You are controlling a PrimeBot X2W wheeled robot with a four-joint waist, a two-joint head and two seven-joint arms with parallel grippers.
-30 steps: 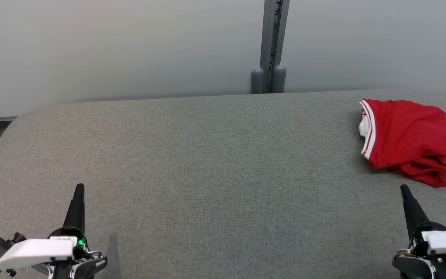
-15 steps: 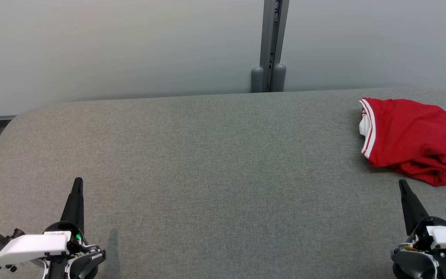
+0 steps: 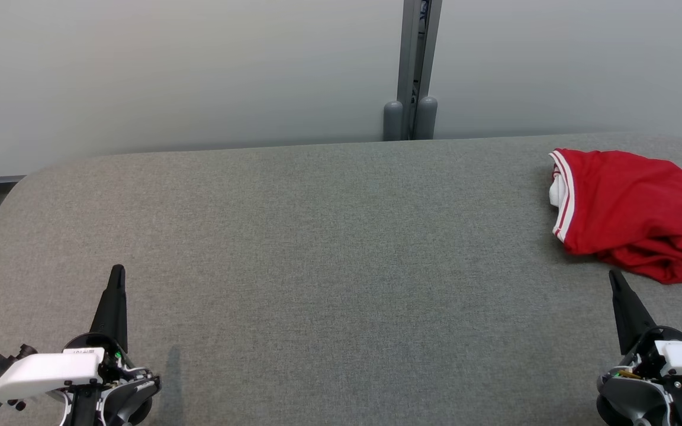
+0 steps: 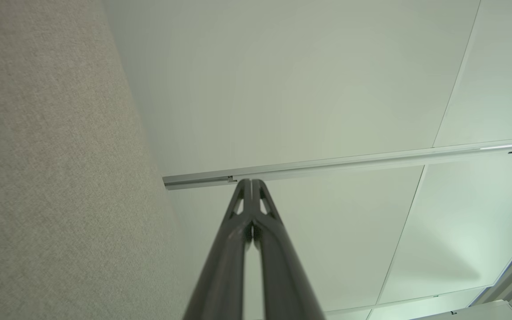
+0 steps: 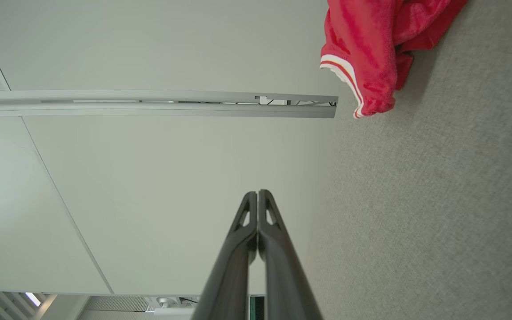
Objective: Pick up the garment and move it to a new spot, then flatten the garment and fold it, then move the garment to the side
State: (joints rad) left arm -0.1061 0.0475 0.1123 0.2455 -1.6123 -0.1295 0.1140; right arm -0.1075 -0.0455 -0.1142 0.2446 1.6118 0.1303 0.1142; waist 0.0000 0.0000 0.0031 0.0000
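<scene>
Left fingers (image 3: 115, 302) and right fingers (image 3: 626, 307), closed, farther forward; red garment (image 3: 631, 213) by right edge of table (image 3: 317, 248)

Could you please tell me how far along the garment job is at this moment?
Nothing looks done yet: the crumpled red garment with white-striped trim lies unfolded at the far right of the grey fabric table. Nothing is in hand: the left gripper and right gripper are both shut and empty, apart from it. Remaining: picking it up, moving, flattening, folding, setting aside.
</scene>
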